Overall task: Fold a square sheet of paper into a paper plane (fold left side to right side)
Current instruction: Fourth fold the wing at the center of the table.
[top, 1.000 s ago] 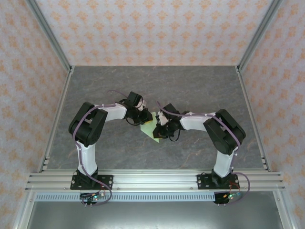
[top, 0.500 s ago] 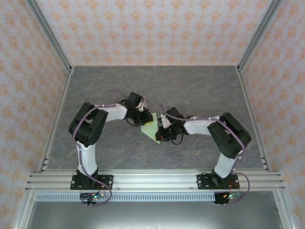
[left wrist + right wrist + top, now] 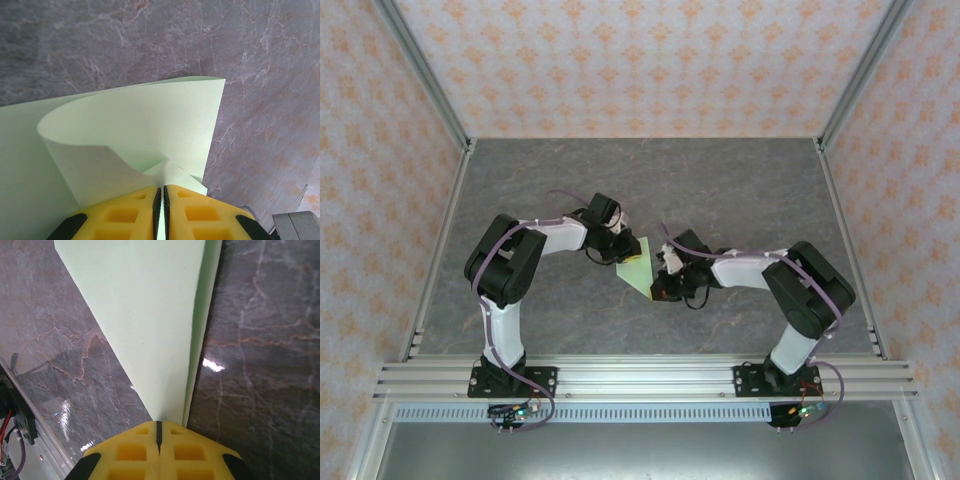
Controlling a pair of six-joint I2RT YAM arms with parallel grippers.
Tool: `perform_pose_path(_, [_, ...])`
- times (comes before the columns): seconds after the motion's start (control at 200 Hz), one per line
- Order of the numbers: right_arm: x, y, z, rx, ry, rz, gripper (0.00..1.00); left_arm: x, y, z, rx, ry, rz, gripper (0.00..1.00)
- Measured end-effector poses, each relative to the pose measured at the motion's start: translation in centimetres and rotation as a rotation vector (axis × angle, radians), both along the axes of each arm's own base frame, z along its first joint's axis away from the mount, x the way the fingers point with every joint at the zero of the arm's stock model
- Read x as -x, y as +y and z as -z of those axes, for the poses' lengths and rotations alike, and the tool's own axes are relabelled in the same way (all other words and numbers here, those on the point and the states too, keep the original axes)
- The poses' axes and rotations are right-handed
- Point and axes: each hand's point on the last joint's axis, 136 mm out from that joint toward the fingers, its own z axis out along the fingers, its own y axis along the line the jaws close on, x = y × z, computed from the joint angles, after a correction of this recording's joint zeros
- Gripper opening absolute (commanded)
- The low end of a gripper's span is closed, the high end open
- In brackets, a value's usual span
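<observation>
The pale green sheet of paper (image 3: 638, 266) lies mid-table between the two arms, folded to a narrow pointed shape with its tip toward the near edge. In the left wrist view the paper (image 3: 140, 125) curls up in a loose loop, and my left gripper (image 3: 160, 192) is shut on its edge, with paper showing between the pads. From above, that left gripper (image 3: 620, 250) sits at the sheet's far left side. My right gripper (image 3: 658, 288) is at the near tip. In the right wrist view the right gripper (image 3: 159, 427) is shut, its tips down on the narrow end of the paper (image 3: 150, 315), which stretches away flat with a folded edge on its right.
The grey marbled table (image 3: 740, 190) is open behind and beside the arms. Aluminium rails (image 3: 640, 378) run along the near edge, and patterned walls with metal posts (image 3: 430, 100) close in the sides.
My right gripper has slid toward the near edge along the paper to its tip, and its elbow has swung outward to the right. More of the sheet now shows. The left gripper holds still.
</observation>
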Motion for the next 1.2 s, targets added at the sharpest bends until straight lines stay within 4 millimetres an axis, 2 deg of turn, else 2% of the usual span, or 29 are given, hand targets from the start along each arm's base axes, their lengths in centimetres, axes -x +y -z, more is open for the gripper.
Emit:
perform_pose_path(0.18, [2.2,-1.5,-0.3,0.059,0.074,-0.005,0.05,0.0,0.0,0.0,0.000,-0.002,0.002,0.14])
perform_pose_path(0.285, [2.9,-1.8,-1.6,0.062,0.084,-0.003,0.04,0.0,0.0,0.0,0.000,-0.004,0.005,0.14])
perform_pose_path(0.42, [1.5,-0.9,-3.7,0.011,0.054,0.030,0.03,0.0,0.0,0.0,0.000,-0.004,0.005,0.14])
perform_pose_path(0.515, [-0.1,-0.1,-4.3,-0.009,0.044,0.059,0.01,0.0,0.0,0.0,0.001,-0.004,0.006,0.14])
perform_pose_path(0.631, [-1.8,1.1,-3.7,-0.008,0.054,0.078,0.01,0.0,0.0,0.0,0.001,-0.004,0.006,0.14])
perform_pose_path(0.721, [-2.4,1.5,-2.9,0.002,0.069,0.088,0.01,0.0,0.0,0.0,0.002,-0.004,0.006,0.14])
perform_pose_path(0.936, [-2.4,0.9,-0.5,0.068,0.103,0.104,0.00,0.0,-0.1,-0.1,0.003,-0.005,0.007,0.15])
perform_pose_path(1.201, [-2.3,0.7,0.0,0.071,0.113,0.127,0.00,0.1,0.4,-0.6,-0.019,-0.014,0.005,0.18])
